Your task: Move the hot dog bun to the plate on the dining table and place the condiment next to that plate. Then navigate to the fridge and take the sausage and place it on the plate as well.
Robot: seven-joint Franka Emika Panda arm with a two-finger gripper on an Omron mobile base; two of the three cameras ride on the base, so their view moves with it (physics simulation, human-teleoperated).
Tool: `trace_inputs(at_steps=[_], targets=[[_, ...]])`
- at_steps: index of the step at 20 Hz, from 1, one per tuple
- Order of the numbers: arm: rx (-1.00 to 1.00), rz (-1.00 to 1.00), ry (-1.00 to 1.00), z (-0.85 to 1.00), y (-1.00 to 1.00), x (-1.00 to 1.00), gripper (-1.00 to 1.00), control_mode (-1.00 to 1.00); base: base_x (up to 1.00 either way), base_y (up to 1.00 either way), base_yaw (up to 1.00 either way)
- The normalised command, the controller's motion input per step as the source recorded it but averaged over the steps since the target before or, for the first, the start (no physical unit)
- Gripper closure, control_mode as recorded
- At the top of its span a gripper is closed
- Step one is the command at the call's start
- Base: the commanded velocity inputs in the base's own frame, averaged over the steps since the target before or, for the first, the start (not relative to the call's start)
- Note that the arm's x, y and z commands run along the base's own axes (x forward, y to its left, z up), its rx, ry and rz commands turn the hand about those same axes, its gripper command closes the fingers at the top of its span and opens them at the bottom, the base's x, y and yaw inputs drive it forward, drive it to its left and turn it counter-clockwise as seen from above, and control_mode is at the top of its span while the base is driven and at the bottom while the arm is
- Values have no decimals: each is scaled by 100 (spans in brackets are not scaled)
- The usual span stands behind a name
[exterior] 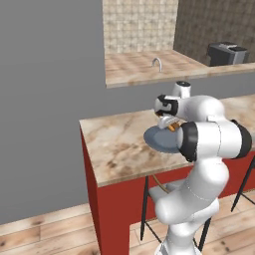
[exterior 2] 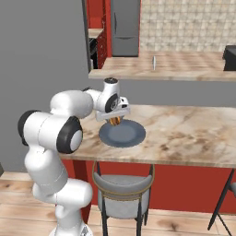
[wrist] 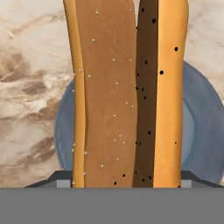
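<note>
Hand view: hot dog bun (wrist: 127,96) clasped by fingers above plate (wrist: 203,131); off-centre release risks rolling onto counter (wrist: 30,87)

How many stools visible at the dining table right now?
2. One grey-seated stool sits under the dining table, below the plate; a second stool shows just its dark legs at the right edge. More may be hidden.

the marbled dining table (exterior 2: 184,133) on its red base carries a blue-grey plate (exterior 2: 131,136), lying flat near the table's front edge.
</note>
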Motion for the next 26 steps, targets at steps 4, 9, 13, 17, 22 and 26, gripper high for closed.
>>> trace_inputs(at_steps=[4,9,13,17,22,26], targets=[[-2,0,8,-11,0,0,100,-100,0,0,0],[-2,0,3,-33,0,8,100,-100,0,0,0],[-1,0,0,-40,0,28,100,-100,0,0,0],[0,0,1,-25,0,23,100,-100,0,0,0],[0,0,1,-17,0,8,100,-100,0,0,0],[0,0,1,-19,0,1,100,-100,0,0,0]])
